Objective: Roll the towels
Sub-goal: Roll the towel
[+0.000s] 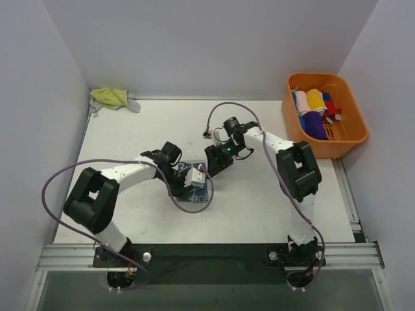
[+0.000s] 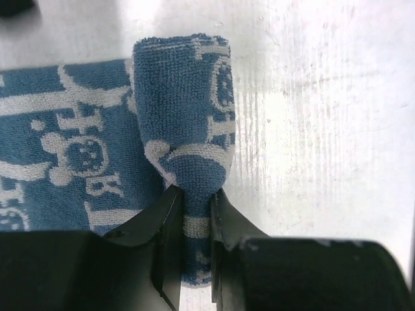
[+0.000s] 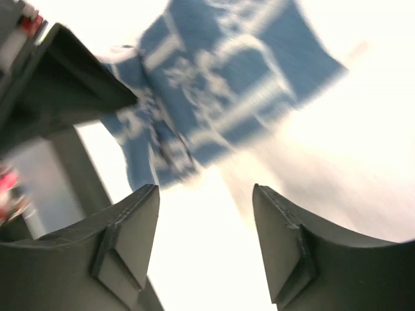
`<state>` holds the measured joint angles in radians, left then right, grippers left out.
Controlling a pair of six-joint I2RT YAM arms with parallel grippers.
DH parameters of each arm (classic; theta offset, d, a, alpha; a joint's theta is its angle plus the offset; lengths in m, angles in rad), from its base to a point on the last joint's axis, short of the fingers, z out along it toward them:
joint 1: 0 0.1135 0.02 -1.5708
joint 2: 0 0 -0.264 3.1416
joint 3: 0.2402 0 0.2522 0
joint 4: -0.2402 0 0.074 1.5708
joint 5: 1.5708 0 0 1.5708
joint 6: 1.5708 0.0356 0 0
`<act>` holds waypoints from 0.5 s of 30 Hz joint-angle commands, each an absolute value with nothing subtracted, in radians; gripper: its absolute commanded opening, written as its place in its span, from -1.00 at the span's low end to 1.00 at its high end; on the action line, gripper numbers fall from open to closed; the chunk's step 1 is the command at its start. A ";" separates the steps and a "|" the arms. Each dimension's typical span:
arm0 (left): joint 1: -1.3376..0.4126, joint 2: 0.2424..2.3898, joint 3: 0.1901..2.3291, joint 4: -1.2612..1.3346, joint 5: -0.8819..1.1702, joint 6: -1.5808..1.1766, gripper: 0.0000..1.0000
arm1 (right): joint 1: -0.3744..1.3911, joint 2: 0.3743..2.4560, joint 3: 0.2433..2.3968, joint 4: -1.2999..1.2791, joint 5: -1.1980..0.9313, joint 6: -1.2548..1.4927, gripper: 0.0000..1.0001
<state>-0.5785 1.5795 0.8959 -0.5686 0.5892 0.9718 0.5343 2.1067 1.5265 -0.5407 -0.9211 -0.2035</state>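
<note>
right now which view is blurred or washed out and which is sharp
Right wrist view: motion-blurred, the table blown out white around the blue-and-white towel. Left wrist view: sharp, towel loops crisp, mild glare on the table. Top external view: evenly lit, in focus.

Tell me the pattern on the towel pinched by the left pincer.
The towel is blue with white cartoon figures and bands; clearest in the left wrist view.

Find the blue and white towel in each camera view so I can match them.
Top external: blue-and-white towel at table centre, under the left gripper.
Left wrist: left and centre, folded edge pinched between the fingers.
Right wrist: upper middle, blurred, beyond the open right gripper.
Shared landmark: the left gripper clamped on it.
</note>
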 commanded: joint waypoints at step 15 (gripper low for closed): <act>-0.322 2.218 1.449 -1.187 0.834 1.037 -0.89 | 0.609 1.505 1.124 -0.350 -0.617 -0.311 0.04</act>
